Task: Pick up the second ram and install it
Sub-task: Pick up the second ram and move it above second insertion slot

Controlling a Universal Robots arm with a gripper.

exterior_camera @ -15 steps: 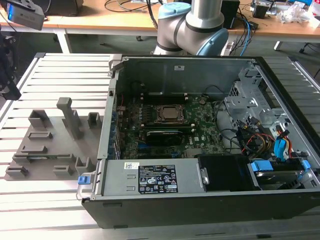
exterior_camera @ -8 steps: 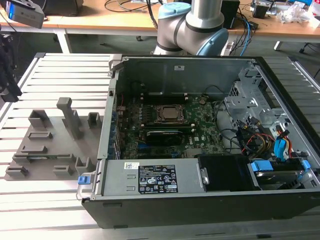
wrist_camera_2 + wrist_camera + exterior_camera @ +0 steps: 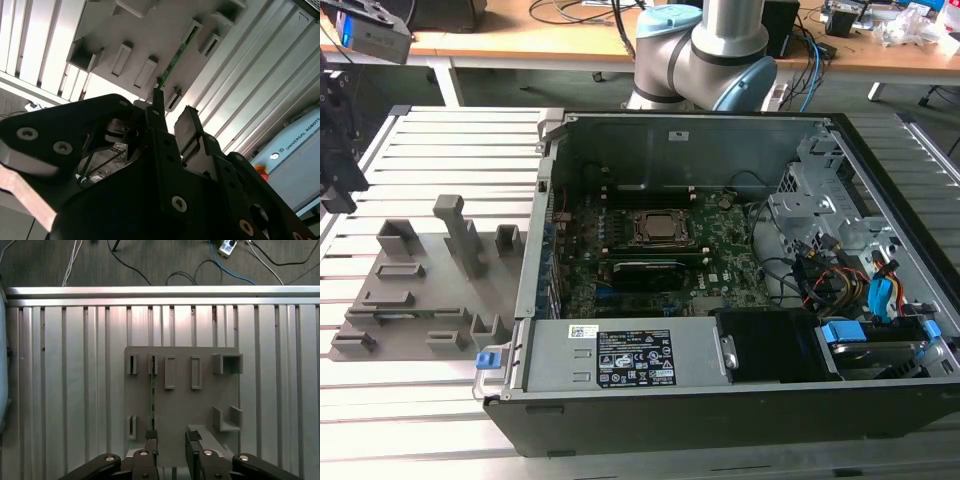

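Green and thin, the second ram (image 3: pixel 152 395) stands on edge in the slots of the grey fixture plate (image 3: pixel 200 405). The plate lies on the slatted aluminium table (image 3: pixel 65 390), to the exterior view's left of the open computer case (image 3: pixel 720 420). On my wrist feeds the gripper (image 3: pixel 172 440) hangs over one edge of the plate, its two black fingers (image 3: pixel 192 437) spread and pinching nothing; one finger lines up with the stick's end, but I cannot tell whether it touches.
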